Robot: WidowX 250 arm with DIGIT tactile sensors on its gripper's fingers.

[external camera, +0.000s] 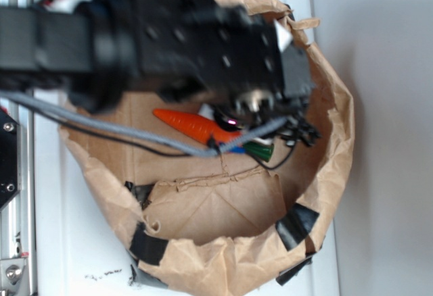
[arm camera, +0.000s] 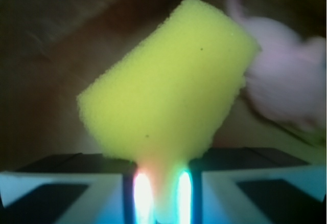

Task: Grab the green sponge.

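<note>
Between the gripper's [arm camera: 161,193] two fingers [arm camera: 97,183], seen from the wrist, one sponge [arm camera: 168,86] is pinched by its lower end. It looks plain yellow, a single foam block tilted so its upper end leans to the right. The fingers are closed almost together on it, with only a narrow neck of foam between their inner faces, which glow red and cyan. To the right of the sponge lies one blurred pink thing [arm camera: 291,81]; I cannot tell what it is.

From outside, one black arm [external camera: 169,32] reaches across a single paper bag [external camera: 325,174], torn open at the rim and patched with several strips of black tape [external camera: 298,225]. One orange carrot [external camera: 193,124] lies on the bag's floor, its green tip [external camera: 259,150] just under the arm's end. Grey and black cables [external camera: 101,126] trail from the arm over the bag. The sponge and fingers are hidden in this view.
</note>
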